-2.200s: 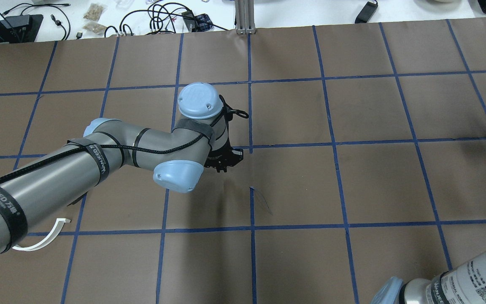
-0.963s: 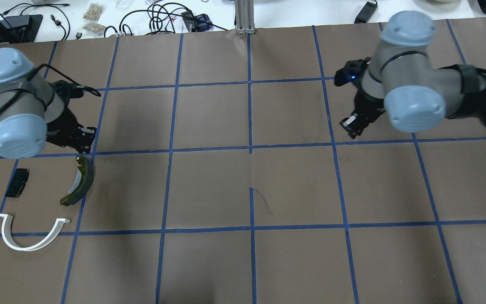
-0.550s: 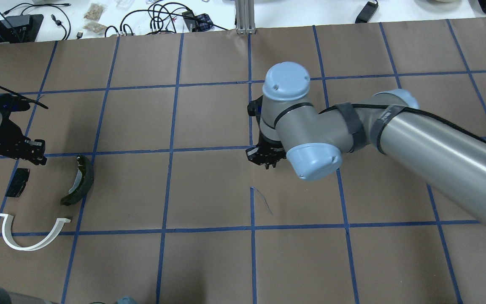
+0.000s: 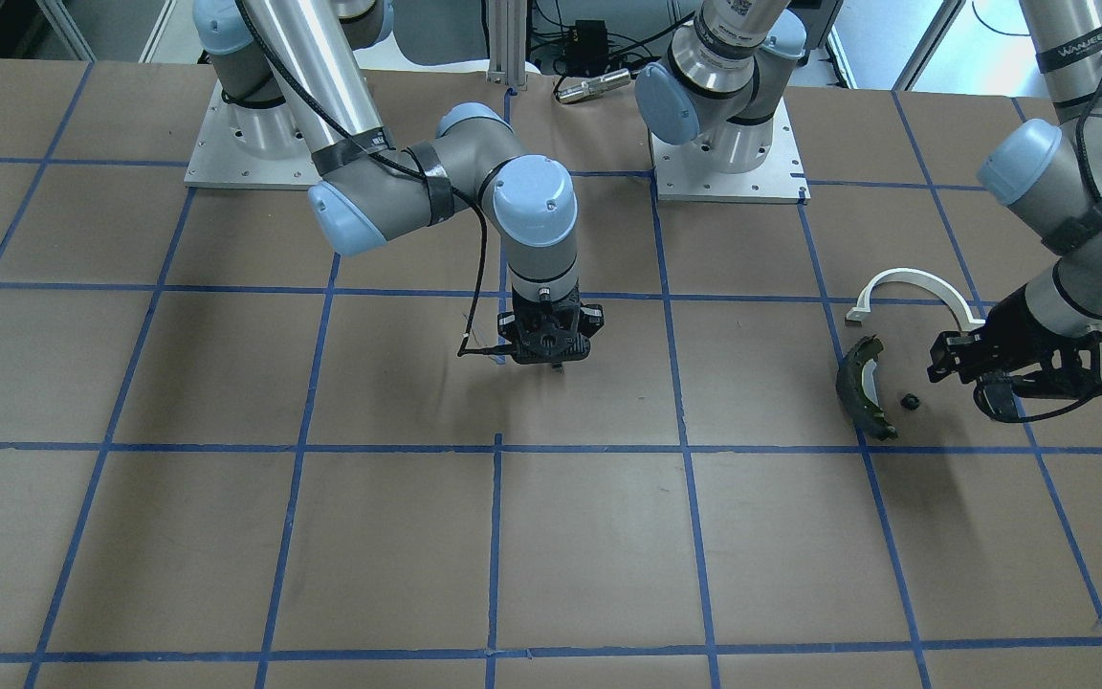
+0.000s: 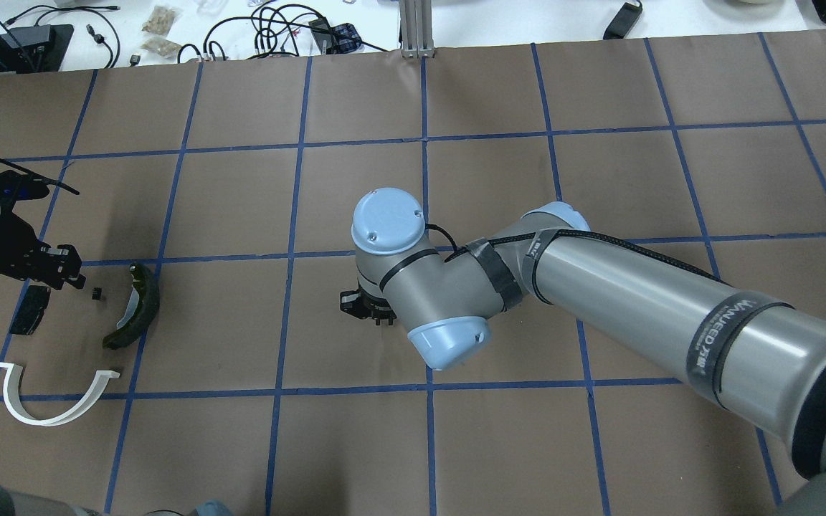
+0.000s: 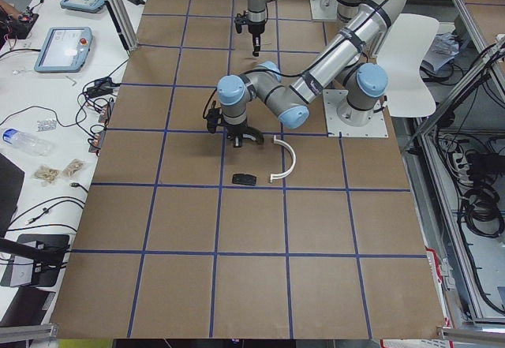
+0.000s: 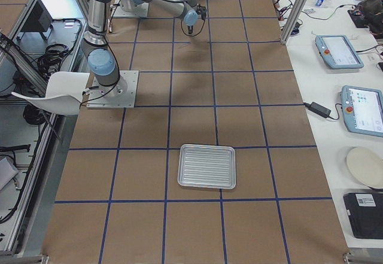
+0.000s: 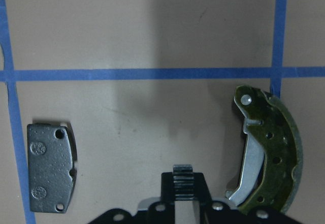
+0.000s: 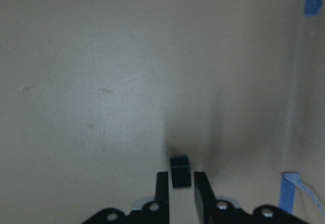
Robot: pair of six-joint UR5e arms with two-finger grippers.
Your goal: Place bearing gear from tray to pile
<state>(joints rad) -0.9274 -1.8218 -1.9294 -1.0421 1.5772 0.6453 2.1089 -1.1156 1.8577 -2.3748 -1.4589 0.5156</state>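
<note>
Bearing gear: we see it [image 5: 96, 293] falling toward the table [image 5: 355, 444], just off the left gripper [image 5: 74, 276] and clear of its fingertips.
Left fingers: slightly parted, holding nothing.
Around it: brake shoe [image 5: 137, 304] just beside, black pad [image 5: 29, 309] opposite, white arc [image 5: 54, 401] near.
Right gripper [image 4: 554, 363]: mid-table, letting go of a second gear [image 9: 180, 171].
Tray [image 7: 207, 166]: well apart.

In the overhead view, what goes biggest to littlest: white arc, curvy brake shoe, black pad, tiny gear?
1. white arc
2. brake shoe
3. black pad
4. bearing gear, by far littlest
All but the falling gear lie flat together, so nearness changes nothing.
</note>
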